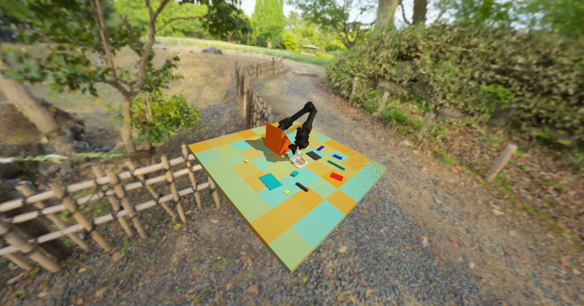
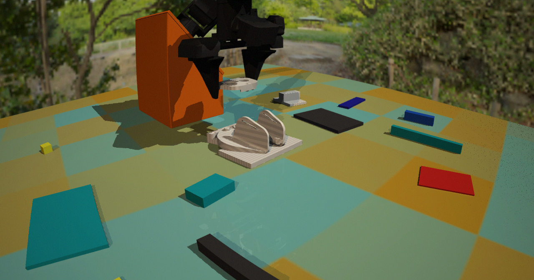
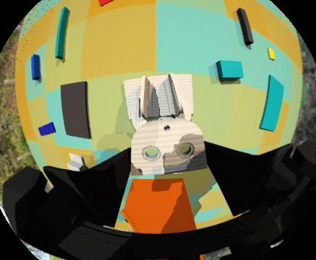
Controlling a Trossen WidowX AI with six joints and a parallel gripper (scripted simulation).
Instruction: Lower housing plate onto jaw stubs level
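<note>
My gripper [image 2: 234,87] [image 3: 166,149] is shut on the pale housing plate [image 2: 240,84] [image 3: 166,139], with one finger at each side edge. The plate has two round holes and one small hole. It hangs about level in the air, behind and above the jaw assembly in the exterior view. The near jaw [image 2: 247,135] and the far jaw [image 2: 277,126] stand side by side on the pale base [image 2: 257,160] [image 3: 131,87], their curved blades upright. In the wrist view the held plate hides the rear of the assembly, including the stubs. The top view shows the assembly small.
A tall orange wedge block [image 2: 152,65] [image 3: 158,202] stands close behind the gripper. A grey stepped piece [image 2: 289,98] [image 3: 77,162] and a dark slab [image 2: 328,120] [image 3: 75,110] lie to one side. A teal block [image 2: 209,189] [image 3: 231,69] lies in front of the base.
</note>
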